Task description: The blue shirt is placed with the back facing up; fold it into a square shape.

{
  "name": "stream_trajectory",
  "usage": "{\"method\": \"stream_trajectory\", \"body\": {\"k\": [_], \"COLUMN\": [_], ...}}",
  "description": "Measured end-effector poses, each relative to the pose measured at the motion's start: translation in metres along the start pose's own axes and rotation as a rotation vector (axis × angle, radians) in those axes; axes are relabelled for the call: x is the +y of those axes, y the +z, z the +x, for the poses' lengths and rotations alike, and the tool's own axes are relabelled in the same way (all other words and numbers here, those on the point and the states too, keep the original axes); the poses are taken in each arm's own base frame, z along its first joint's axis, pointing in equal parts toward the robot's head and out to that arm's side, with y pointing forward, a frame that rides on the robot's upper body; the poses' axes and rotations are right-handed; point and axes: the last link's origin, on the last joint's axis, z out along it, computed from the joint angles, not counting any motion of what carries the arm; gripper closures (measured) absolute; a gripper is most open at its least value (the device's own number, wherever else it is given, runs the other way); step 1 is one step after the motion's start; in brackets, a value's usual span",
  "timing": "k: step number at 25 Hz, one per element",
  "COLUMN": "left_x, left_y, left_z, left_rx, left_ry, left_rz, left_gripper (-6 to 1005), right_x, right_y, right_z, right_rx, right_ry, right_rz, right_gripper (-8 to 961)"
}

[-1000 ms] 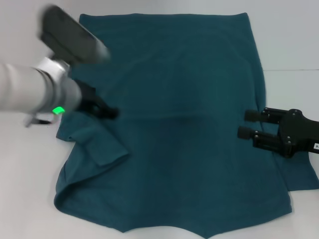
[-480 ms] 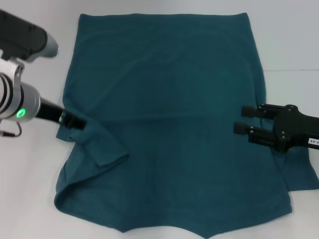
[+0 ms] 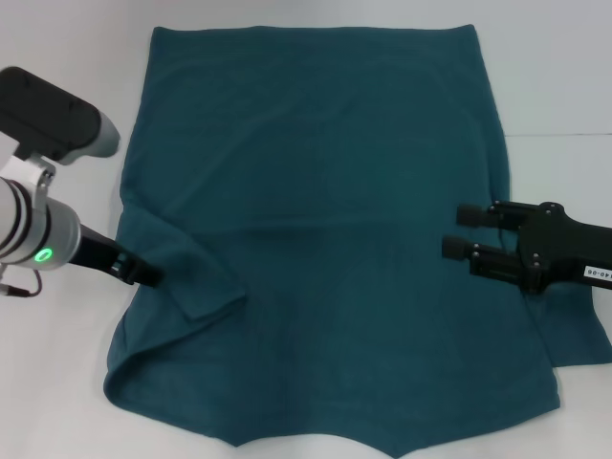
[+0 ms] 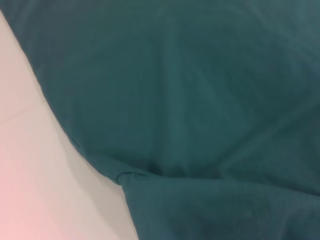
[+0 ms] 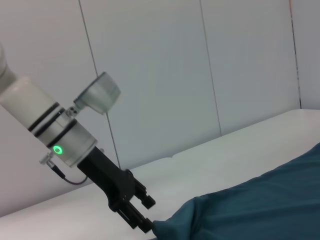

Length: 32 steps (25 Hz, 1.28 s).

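White table — blue shirt between left tool, right tool.

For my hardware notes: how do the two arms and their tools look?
The left arm is silver-white with black bands, a green light, a thin cable and a grey camera box. Its left tool is black. The right tool is black with two prongs and a small white label.
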Motion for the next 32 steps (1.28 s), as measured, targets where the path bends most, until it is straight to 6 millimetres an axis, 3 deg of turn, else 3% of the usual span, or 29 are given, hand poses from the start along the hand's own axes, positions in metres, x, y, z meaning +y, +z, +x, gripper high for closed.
{"method": "stream_trajectory", "body": {"k": [4, 15, 21, 32], "left_x": [0.005, 0.011, 0.012, 0.025], "left_y": [0.008, 0.016, 0.019, 0.024], "left_z": [0.002, 0.001, -0.001, 0.004], "left_rx": [0.010, 0.012, 0.002, 0.009], "left_ry": [0.022, 0.042, 0.041, 0.137], "left_rz": [-0.001, -0.003, -0.008, -0.010], "left_gripper": [220, 344, 492, 872], "right_x": [0.001, 0.003, 0.004, 0.004], "right_y": [0.000, 0.000, 0.000, -0.002], "right_z": [0.002, 0.005, 0.006, 0.009], "right_rx": [-0.001, -0.002, -0.002, -0.005], "right_ry": [0.007, 0.017, 0.018, 0.028], "right_rz": [0.000, 0.001, 0.002, 0.009], "right_gripper": [370, 369, 369, 369]}}
